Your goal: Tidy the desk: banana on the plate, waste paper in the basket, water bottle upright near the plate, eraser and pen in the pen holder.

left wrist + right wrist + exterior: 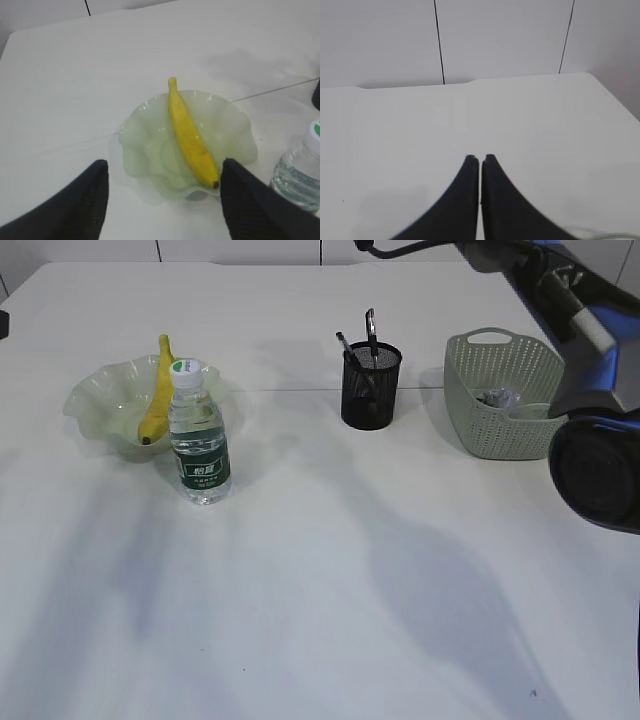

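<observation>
The near half of the table (330,620) lies bare white, wide room from the near edge up to the row of things. Toward the left edge stands the water bottle (199,432), upright, clear with a green label and white cap, just beside the plate (100,400). The plate is pale green glass with a wavy rim, and the banana (157,390) lies across it, yellow, its dark tip at the near rim. The left hand (162,200) is held high, off to the left of the plate, fingers spread wide, holding nothing. Mid-table stands the black mesh pen holder (371,386) with a pen (371,330) sticking up out of it. Toward the right edge sits the grey-green basket (500,430), crumpled waste paper (497,398) inside. The right hand (480,159) has its fingers pressed together, empty, pointing at the far edge, with bare table ahead
</observation>
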Controlling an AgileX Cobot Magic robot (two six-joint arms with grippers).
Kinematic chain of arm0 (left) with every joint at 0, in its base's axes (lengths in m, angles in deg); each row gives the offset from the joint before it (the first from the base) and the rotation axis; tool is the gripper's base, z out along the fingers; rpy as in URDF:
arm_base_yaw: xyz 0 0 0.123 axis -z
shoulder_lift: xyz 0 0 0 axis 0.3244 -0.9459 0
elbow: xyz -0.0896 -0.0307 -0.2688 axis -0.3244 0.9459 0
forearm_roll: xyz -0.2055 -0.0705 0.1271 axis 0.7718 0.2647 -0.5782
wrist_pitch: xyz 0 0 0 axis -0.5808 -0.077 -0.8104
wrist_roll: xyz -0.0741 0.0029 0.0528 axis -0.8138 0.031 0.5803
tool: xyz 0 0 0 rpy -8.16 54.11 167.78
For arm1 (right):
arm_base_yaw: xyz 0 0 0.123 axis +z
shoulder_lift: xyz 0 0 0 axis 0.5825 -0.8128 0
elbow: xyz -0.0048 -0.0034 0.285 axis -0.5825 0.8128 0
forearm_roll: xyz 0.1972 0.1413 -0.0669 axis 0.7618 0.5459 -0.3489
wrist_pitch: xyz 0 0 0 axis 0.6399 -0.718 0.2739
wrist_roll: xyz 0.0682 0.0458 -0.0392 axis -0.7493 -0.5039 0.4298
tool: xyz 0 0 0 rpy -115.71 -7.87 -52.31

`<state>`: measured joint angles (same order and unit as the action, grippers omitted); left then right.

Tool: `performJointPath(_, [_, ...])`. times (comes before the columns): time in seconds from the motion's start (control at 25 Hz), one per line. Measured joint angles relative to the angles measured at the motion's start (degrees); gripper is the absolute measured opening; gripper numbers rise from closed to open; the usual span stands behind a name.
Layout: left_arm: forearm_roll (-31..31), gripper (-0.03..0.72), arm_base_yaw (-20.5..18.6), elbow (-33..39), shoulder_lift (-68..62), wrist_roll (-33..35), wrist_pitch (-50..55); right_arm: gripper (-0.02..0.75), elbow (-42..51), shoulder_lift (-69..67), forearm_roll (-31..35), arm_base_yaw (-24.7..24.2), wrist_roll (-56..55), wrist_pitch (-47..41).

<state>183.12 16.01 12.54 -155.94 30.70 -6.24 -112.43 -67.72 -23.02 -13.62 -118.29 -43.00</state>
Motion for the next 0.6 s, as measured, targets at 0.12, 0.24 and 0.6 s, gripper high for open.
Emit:
performJointPath(0.12, [0.0,0.496,0.0,-1.2,0.5,0.0,0.0,-0.011,0.0,1.9,0.1,0.0,2.8,-0.3])
performJointPath(0.24, [0.0,0.496,0.0,-1.7,1.2,0.0,0.0,-0.011,0.0,4.0,2.5,-0.2,7.8,-0.3])
performJointPath(0.6, [0.0,0.496,0.0,-1.8,1.4,0.0,0.0,-0.011,0.0,11.2,13.8,-1.5,23.9,-0.6])
